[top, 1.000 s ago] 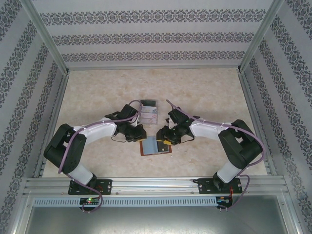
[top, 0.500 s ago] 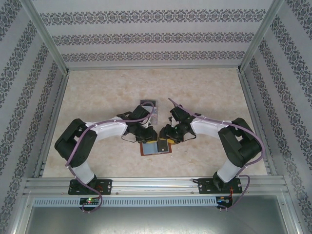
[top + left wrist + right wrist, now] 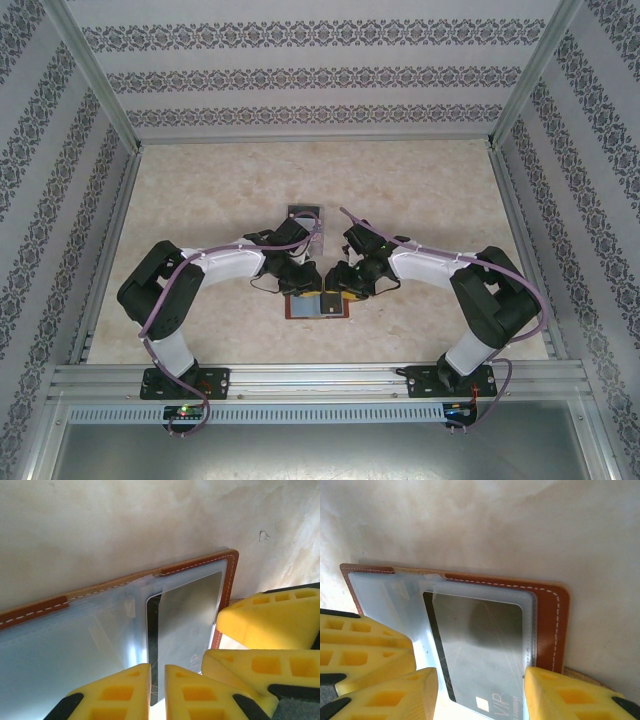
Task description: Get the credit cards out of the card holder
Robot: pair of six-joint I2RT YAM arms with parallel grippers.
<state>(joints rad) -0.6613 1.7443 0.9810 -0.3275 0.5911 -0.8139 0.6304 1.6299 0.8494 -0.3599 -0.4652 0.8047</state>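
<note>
The card holder point(image 3: 303, 308) lies open on the table, brown leather point(image 3: 551, 625) round clear pockets point(image 3: 65, 650). One grey credit card point(image 3: 480, 645) with a dark stripe and "VIP" print sits in the right-hand pocket; it also appears in the left wrist view point(image 3: 187, 612). My right gripper point(image 3: 480, 700) is open, its fingers point(image 3: 570, 695) straddling that card's near end. My left gripper point(image 3: 157, 692) hovers over the card's striped edge, shut to a thin slit with nothing visibly between the pads. The two grippers point(image 3: 322, 285) nearly touch above the holder.
A clear plastic tray point(image 3: 303, 213) lies just beyond the grippers, partly hidden by the left arm. The right gripper's yellow fingers point(image 3: 270, 625) crowd the left wrist view. Metal rails and patterned walls border the table.
The left arm has shifted a little to the right over the card holder, ending beside the right gripper. The right gripper has stayed over the holder, open.
</note>
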